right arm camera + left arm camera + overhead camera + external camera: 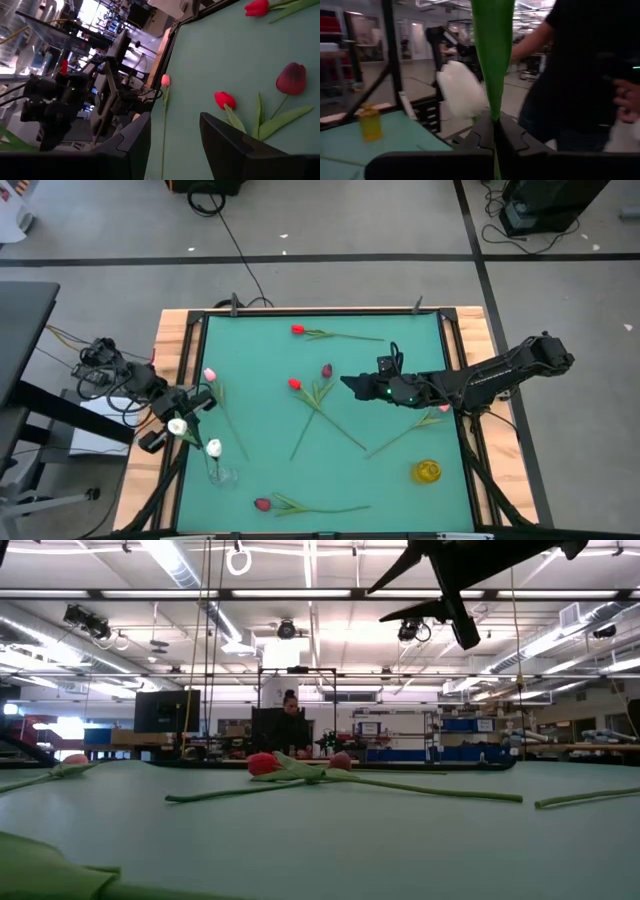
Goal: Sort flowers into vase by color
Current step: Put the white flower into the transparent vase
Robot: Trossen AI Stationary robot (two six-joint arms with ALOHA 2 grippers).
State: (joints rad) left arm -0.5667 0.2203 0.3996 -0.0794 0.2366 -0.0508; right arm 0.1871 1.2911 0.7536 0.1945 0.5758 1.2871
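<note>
High view: my left gripper (178, 425), at the mat's 9 o'clock edge, clamps a white tulip (177, 426) beside the clear vase (218, 471); right wrist view: my right gripper (172, 135) hovers part open above the maroon tulip (292, 78).

I am counting eight tulips (294, 384) across the frame, three red, two pink, two white, one maroon, plus two vases, a clear vase (221, 473) lower left, a yellow vase (427, 471) lower right

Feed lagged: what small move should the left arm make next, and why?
Probably swing the left end effector to the clear vase: it grips a white tulip by its stem, and that vase seems to hold another white tulip. Right end effector hovers mid-table.
</note>
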